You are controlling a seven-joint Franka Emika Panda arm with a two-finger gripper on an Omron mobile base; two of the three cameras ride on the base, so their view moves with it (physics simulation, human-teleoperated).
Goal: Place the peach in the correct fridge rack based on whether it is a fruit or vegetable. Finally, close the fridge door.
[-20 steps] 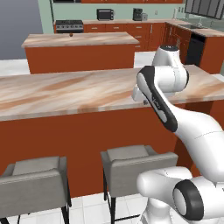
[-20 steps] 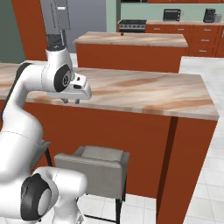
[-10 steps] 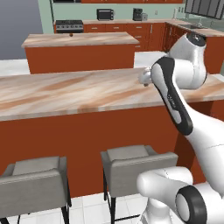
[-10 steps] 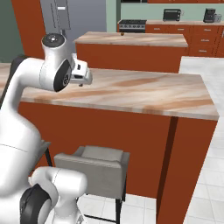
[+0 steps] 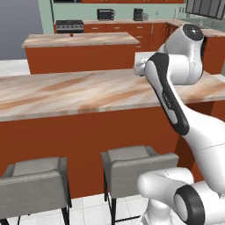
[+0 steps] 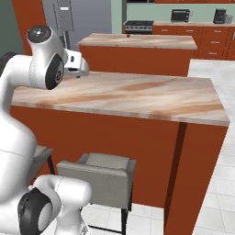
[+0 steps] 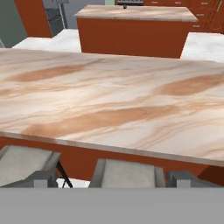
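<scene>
Hand view: jaws wide above counter edge (image 7: pixel 109 151).

Two stools (image 5: pixel 129 165) stand side by side in front of the near desk (image 5: pixel 66 94). Behind this desk stands a second desk (image 5: pixel 81 40). Further behind, along the back wall, are a stove (image 5: pixel 69 25) and a microwave (image 5: pixel 105 14).

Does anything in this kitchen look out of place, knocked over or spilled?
Nothing stands out. The marble counter is clean, with no spill on it, and the two grey stools stand upright beneath it. A small dark thing sits on the far island, too small to identify.
</scene>
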